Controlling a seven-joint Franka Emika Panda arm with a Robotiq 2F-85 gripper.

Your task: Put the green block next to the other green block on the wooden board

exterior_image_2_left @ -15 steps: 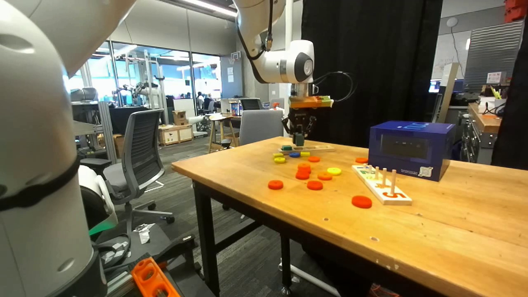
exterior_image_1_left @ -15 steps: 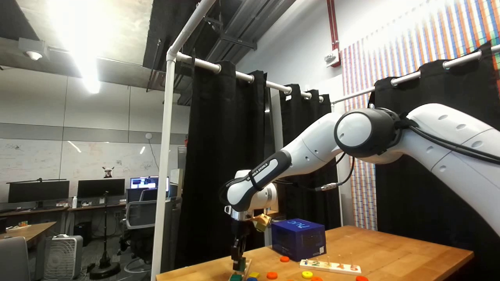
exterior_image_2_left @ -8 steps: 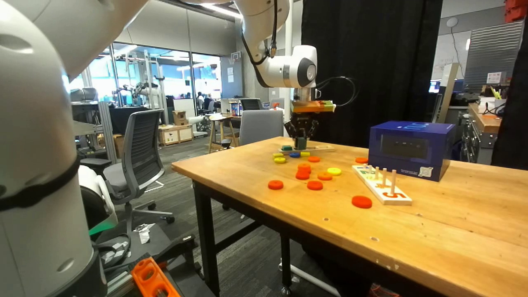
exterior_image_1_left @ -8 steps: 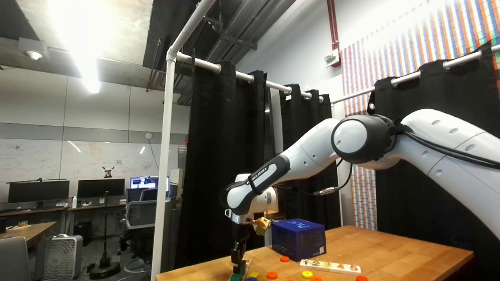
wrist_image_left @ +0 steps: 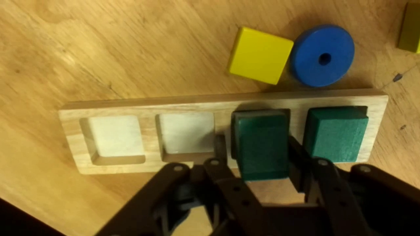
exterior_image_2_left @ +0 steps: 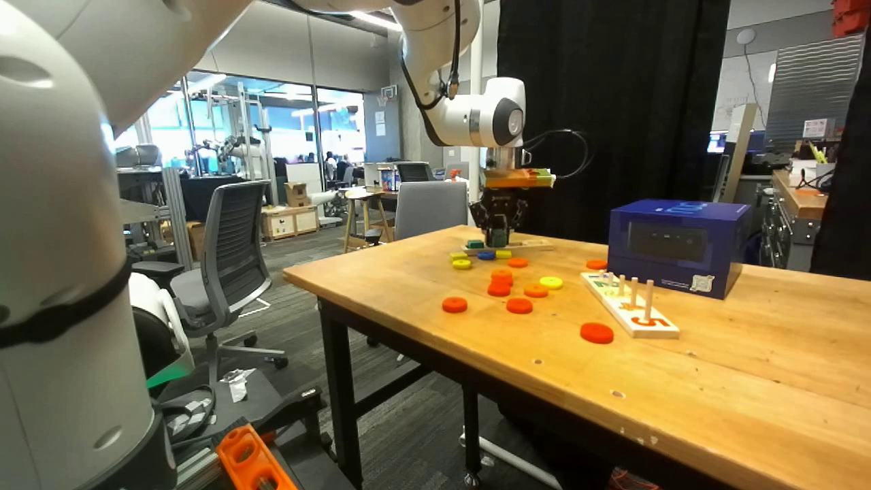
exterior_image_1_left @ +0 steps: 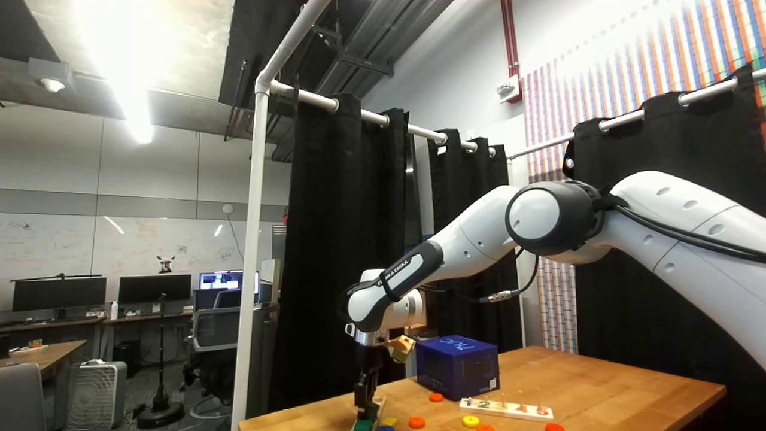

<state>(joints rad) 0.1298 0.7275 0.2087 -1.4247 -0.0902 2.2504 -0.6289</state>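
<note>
1. The green block [wrist_image_left: 263, 147] stands in or just over the third recess from the left in the wrist view, directly beside the other green block [wrist_image_left: 339, 139] in the right-hand end recess; a divider of the wooden board [wrist_image_left: 150, 137] lies between them.
2. The wooden board's long axis runs nearly level across the wrist view, right end slightly higher. The green block's outline is longer the other way — across the wooden board — with its sides roughly square to it; foreshortening leaves its true long axis uncertain.
3. In an exterior view the green block [exterior_image_2_left: 499, 240] looks upright, its upper part partly hidden. Whether its base touches the recess floor cannot be told.
4. Its colour is a deep, shadowed green, darker than the other green block, with flat faces and straight edges.
5. The gripper [wrist_image_left: 256, 142] has its fingers apart astride the green block: in the wrist view, pale wood shows between the finger on the left and the block; contact on the right cannot be told.
6. On the tabletop [wrist_image_left: 98, 49], a yellow block [wrist_image_left: 261, 55] and a blue disc [wrist_image_left: 311, 55] lie just beyond the wooden board's upper edge in that view; a dark blue box [exterior_image_2_left: 674, 248] stands well apart.
</note>
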